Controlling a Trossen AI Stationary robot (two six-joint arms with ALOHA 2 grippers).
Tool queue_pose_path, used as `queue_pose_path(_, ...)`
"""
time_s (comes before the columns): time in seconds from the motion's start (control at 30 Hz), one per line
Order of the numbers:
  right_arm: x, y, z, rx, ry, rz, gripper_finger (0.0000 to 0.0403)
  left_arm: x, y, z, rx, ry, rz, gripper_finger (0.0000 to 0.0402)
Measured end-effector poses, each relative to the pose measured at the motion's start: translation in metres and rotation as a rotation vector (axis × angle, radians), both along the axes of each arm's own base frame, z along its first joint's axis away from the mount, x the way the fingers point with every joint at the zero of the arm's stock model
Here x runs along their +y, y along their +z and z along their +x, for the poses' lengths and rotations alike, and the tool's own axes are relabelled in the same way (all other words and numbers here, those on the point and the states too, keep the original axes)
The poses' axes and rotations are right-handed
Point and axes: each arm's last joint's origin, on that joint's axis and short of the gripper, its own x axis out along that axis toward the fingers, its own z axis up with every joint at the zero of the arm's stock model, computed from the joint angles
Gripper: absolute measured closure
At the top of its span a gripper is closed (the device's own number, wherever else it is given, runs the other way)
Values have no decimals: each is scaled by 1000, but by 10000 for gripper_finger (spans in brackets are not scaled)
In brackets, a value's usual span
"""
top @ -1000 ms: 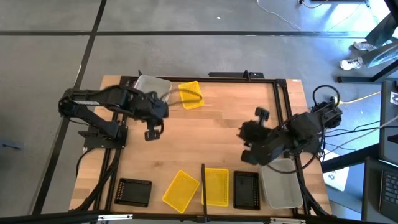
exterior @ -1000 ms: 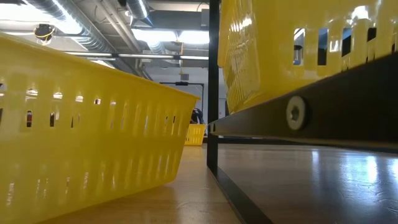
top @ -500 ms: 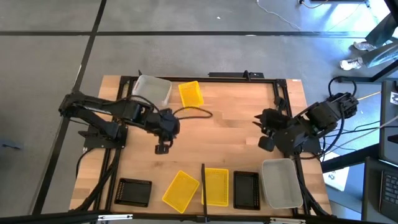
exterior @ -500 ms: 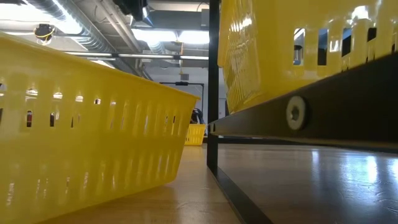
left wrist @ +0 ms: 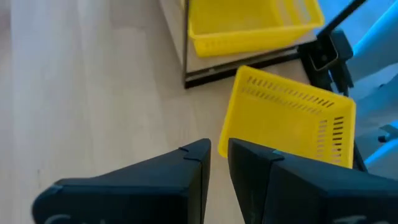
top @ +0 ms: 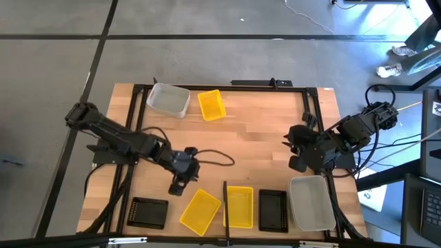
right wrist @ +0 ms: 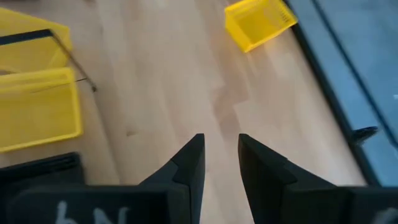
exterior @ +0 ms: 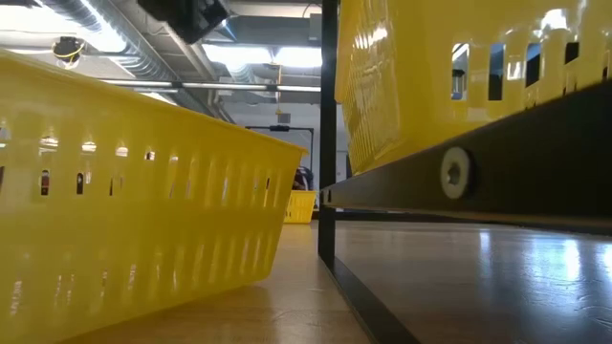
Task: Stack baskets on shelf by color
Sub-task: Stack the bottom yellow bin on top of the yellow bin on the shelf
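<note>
At table centre-left, left gripper (top: 179, 184): it hovers over bare wood, empty, fingers (left wrist: 193, 168) drawn close with a thin slit between them.
Nearest basket: a tilted yellow basket (top: 200, 211) sits at about 5 o'clock from the left gripper, just beside it, resting askew on the tabletop (top: 255, 145).
Divider: a thin dark upright (top: 224, 200) stands at 3 o'clock of the tilted basket, touching or nearly so; which, I cannot tell.
Shelf load: beyond the divider at 3 o'clock, a second yellow basket (top: 239, 206), then a black basket (top: 273, 210), then a translucent grey-white basket (top: 313, 202), side by side on the shelf (left wrist: 205, 62).
Off-shelf black basket: a black basket (top: 149, 212) lies at 7 o'clock from the left gripper.
Far edge: at 12 o'clock, well apart, a grey-white basket (top: 168, 100) and a third yellow basket (top: 211, 105) sit next to each other.
Right gripper (top: 295, 146): at the table's 3 o'clock side, above the wood near the translucent basket, holding nothing, fingers (right wrist: 189, 162) parted by a narrow gap.
</note>
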Motion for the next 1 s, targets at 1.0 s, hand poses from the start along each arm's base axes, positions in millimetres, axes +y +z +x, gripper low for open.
queue_pose_path(1.0,17,10,17,-100,245,184,308,-29,-93,19,-22,-16,-118,354)
